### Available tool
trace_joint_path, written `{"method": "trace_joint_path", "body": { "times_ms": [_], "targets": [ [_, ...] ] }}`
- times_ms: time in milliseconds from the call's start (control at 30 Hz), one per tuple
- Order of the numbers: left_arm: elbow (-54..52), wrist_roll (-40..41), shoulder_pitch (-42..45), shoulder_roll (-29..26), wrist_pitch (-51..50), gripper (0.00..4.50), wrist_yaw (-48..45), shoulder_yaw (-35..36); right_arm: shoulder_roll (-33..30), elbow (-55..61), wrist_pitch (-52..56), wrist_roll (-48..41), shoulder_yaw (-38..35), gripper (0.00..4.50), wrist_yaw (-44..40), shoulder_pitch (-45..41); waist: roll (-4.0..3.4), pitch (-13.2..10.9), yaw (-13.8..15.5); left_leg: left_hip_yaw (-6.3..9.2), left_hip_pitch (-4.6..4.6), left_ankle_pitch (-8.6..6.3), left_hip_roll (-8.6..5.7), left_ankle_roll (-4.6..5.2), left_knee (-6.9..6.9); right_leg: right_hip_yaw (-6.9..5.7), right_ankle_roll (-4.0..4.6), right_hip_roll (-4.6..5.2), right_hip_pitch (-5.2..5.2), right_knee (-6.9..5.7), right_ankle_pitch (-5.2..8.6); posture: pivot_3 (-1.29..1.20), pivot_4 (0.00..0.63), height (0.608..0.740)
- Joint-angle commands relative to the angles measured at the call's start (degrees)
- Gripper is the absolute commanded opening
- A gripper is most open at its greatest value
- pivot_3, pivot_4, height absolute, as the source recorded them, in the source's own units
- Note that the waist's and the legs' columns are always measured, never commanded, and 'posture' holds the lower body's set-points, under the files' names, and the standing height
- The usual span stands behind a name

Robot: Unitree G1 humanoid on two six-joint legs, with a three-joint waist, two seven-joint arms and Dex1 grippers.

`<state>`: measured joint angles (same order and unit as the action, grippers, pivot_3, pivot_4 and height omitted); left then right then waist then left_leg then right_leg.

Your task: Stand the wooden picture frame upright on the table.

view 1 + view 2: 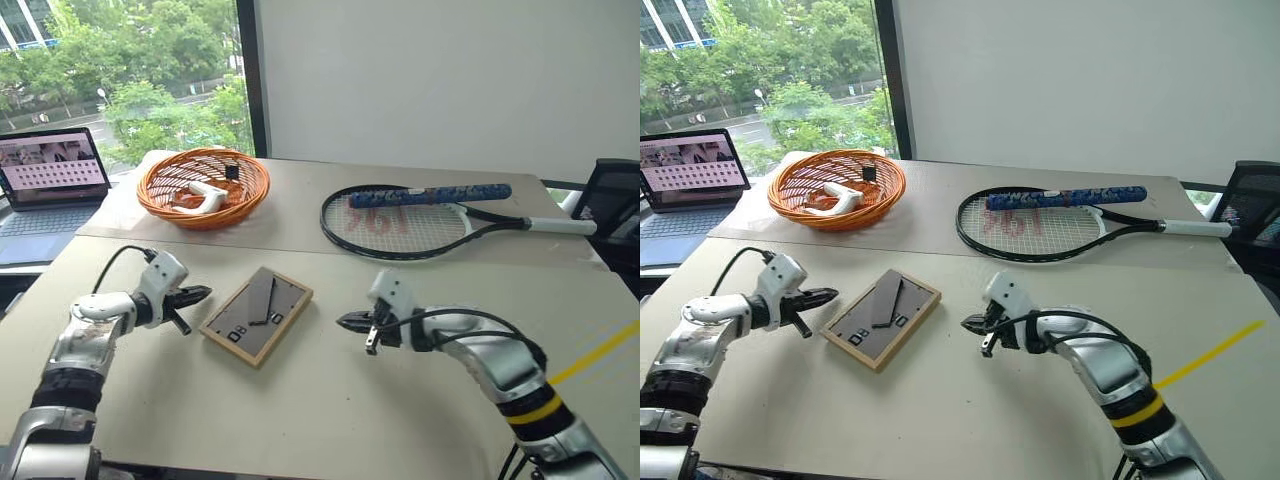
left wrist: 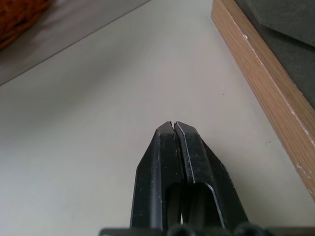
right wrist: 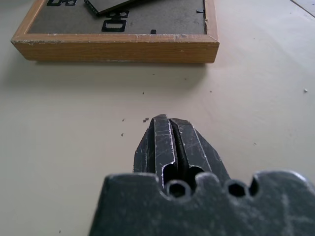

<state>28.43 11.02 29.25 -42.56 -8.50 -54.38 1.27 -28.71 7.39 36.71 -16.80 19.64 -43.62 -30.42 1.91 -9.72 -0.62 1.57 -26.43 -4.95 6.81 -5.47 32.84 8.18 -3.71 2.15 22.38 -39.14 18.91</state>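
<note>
Nearest the robot, the left gripper (image 1: 200,294) and the right gripper (image 1: 345,321) hover low over the table (image 1: 330,420), each with its two black fingers pressed together and holding nothing. Their tips point inward toward each other, and both stand just clear of the wooden picture frame (image 1: 256,315), which lies between them.

The frame lies flat, face down, near the middle of the front table section. Its dark back faces up, showing the grey fold-out stand and black markings. Its long axis runs diagonally, from the near-left corner toward the far-right one.

Farther back, across a seam in the table, an orange wicker basket (image 1: 203,187) sits to the left with a white object inside, and a tennis racket (image 1: 420,217) lies to the right, its handle pointing right. An open laptop (image 1: 48,185) stands at the far left edge.
</note>
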Motion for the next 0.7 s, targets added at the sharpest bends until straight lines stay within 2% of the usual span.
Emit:
{"method": "trace_joint_path", "body": {
  "times_ms": [33,167,333,567,700],
  "targets": [
    [-5.0,1.8,-1.5,1.7,-2.0,0.0,-2.8,-0.7,3.5,-4.8,-5.0,2.8,1.7,0.04,-1.0,-2.2,0.0,0.0,0.0,0.01,0.01,0.0,0.0,0.0,0.0,-0.01,0.0,0.0,0.0,-0.04,0.0,0.0,0.15,0.705],
    [-17.6,6.4,-7.2,3.6,-10.5,0.0,-6.3,-2.8,5.8,-8.5,-7.1,3.9,2.4,0.04,-3.2,-2.7,-0.01,0.0,0.1,0.02,0.02,0.01,0.0,-0.01,0.04,-0.01,0.0,0.0,-0.07,-0.07,0.0,0.0,0.15,0.705],
    [-28.9,9.1,-11.8,5.7,-18.1,0.0,-5.0,-4.3,3.4,-7.1,-6.9,4.5,1.2,0.04,-5.8,-0.6,-0.02,0.0,0.6,0.07,0.03,0.01,0.0,-0.01,0.14,-0.07,0.0,0.01,-0.13,-0.09,0.0,0.0,0.15,0.705],
    [-31.5,8.5,-12.7,8.5,-20.5,0.0,-2.7,-5.5,-3.0,-3.5,-4.9,4.2,-1.7,0.04,-8.2,2.2,-0.02,0.0,1.2,0.08,0.04,0.01,0.0,-0.01,0.24,-0.06,-0.02,0.01,-0.16,-0.09,0.0,0.0,0.15,0.705],
    [-31.5,8.8,-12.9,8.3,-21.0,0.0,-2.5,-5.0,-5.5,-3.8,-5.2,4.7,-3.0,0.04,-8.8,3.3,-0.02,0.0,1.2,0.09,0.05,0.01,0.0,-0.01,0.26,-0.06,-0.02,0.01,-0.16,-0.09,0.0,0.0,0.15,0.705]
  ]
}}
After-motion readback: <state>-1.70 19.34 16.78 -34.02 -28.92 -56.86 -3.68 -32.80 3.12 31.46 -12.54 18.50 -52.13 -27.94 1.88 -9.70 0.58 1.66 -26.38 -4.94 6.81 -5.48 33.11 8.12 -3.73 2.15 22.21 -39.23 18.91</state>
